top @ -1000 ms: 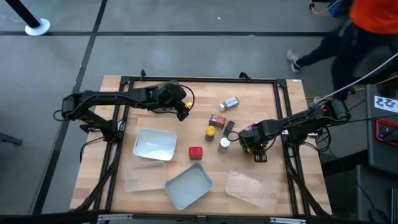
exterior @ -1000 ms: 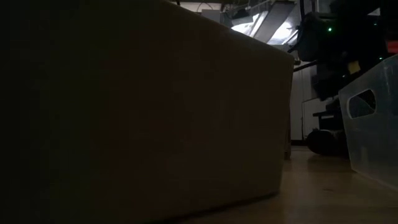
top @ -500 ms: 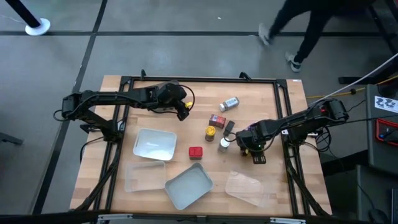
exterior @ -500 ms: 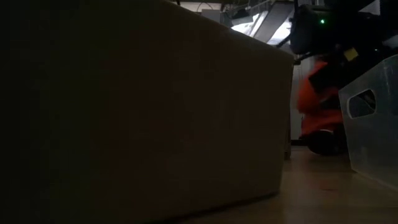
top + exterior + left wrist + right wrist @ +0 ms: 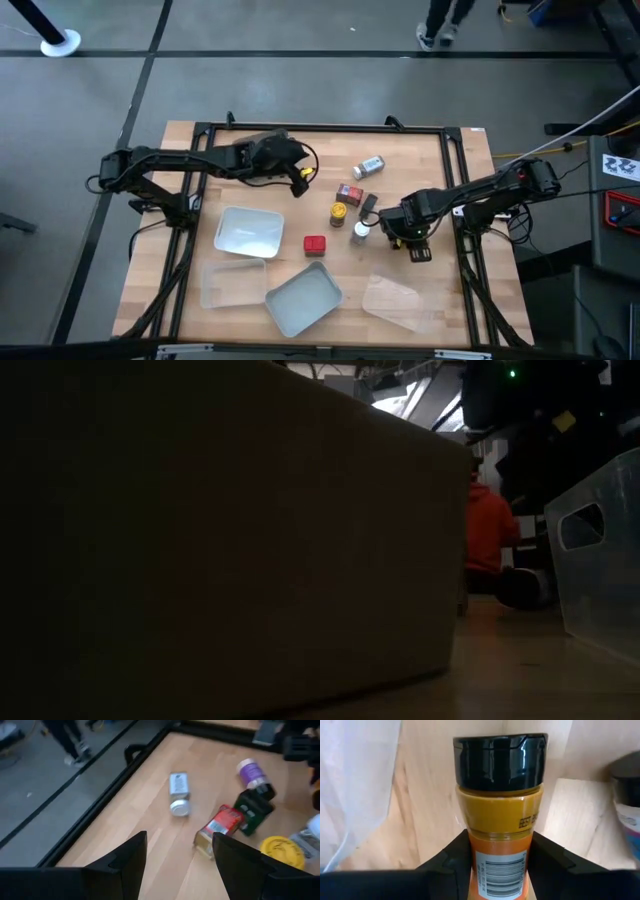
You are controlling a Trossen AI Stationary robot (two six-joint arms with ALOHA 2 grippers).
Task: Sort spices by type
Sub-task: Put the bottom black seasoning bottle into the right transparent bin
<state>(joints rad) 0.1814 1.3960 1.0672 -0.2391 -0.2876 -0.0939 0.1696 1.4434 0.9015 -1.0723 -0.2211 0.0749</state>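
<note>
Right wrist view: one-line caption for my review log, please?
Right gripper shut on an orange spice jar with a black lid, above the wooden table.

Your high view looks straight down on the whole tabletop [image 5: 250,150]. The low view sits at its surface, mostly blocked by a dark box [image 5: 220,540]. Both wrist views look closely past their claws at spices the high view shares.

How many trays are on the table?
4, in the high view: white tray left of centre; clear tray below it; grey tray bottom centre; second clear tray bottom right. None seem hidden.
</note>
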